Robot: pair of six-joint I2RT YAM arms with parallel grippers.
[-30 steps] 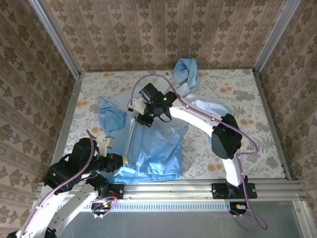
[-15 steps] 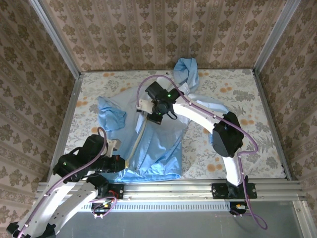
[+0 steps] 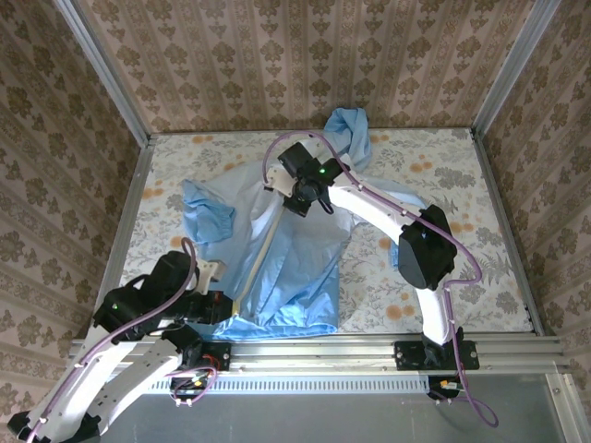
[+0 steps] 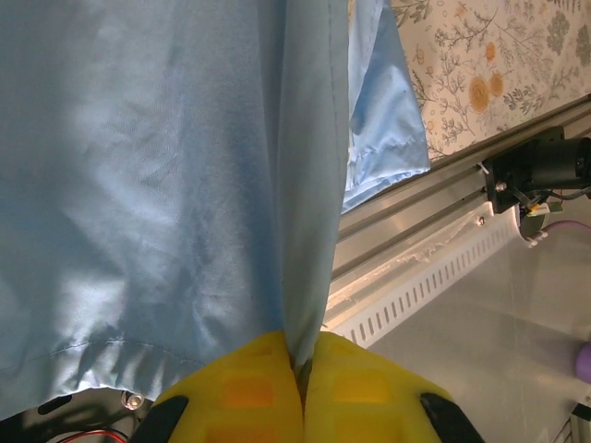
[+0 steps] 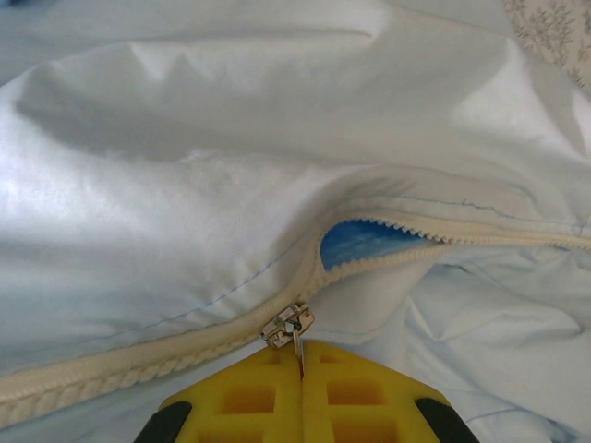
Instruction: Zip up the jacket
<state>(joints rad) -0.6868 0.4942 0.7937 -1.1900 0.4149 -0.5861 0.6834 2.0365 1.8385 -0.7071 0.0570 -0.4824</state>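
The light-blue jacket (image 3: 295, 268) lies spread on the table, its pale zipper strip (image 3: 261, 247) running from the near hem towards the collar. My right gripper (image 3: 280, 185) sits at the far end of that strip. In the right wrist view its yellow fingers (image 5: 369, 401) are shut on the metal zipper pull (image 5: 298, 349), just below the slider (image 5: 287, 326). Left of the slider the teeth are joined; to its right they gape over blue lining (image 5: 355, 242). My left gripper (image 3: 224, 305) is at the near hem, shut on a fold of the jacket (image 4: 309, 231).
The jacket's hood end is bunched near the back wall (image 3: 349, 134), and a sleeve is folded at the left (image 3: 208, 217). An aluminium rail (image 3: 323, 351) runs along the near edge, close to the hem. Bare floral tablecloth (image 3: 452, 185) lies to the right.
My right gripper has travelled away from me along the zipper, towards the collar, with the pull in its grip. The joined pale strip has grown longer. The left gripper has kept its hold at the hem.
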